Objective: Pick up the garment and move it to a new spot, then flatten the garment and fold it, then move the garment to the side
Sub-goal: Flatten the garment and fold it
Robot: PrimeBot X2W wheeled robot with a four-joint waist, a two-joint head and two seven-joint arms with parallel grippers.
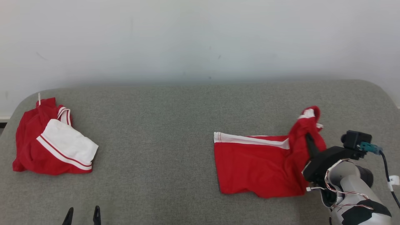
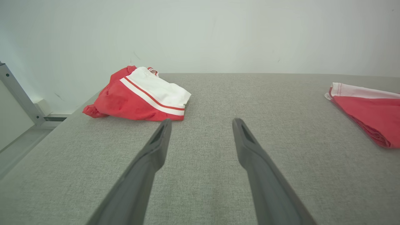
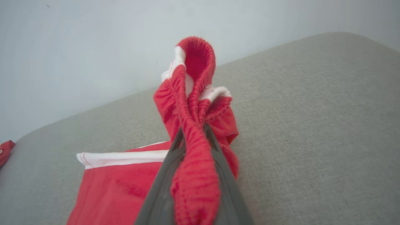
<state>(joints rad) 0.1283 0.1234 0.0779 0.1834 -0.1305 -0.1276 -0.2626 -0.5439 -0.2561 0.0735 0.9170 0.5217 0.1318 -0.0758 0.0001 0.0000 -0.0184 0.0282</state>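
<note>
Table [image 1: 156,162]: grey woven cover, rounded far corners | Wall [image 1: 200,37]: plain white, directly behind table | Bundled cloth [image 1: 53,147]: red with white striped band, lying crumpled near table's far left corner | Metal strut [image 2: 18,92]: grey, slanted, beyond table's left edge

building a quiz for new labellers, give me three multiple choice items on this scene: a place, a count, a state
1. Where on the grey surface is the bunched red-and-white garment? A. far left B. centre C. far right
2. How many red garments lie on it? A. one B. two C. three
3. The right gripper is: A. open over bare surface B. shut on the waistband of the red shorts C. shut on nothing
Key: 1 A, it lies by the left edge; 2 B, that one plus the shorts at right; 3 B, elastic cloth is pinched between its fingers.
</note>
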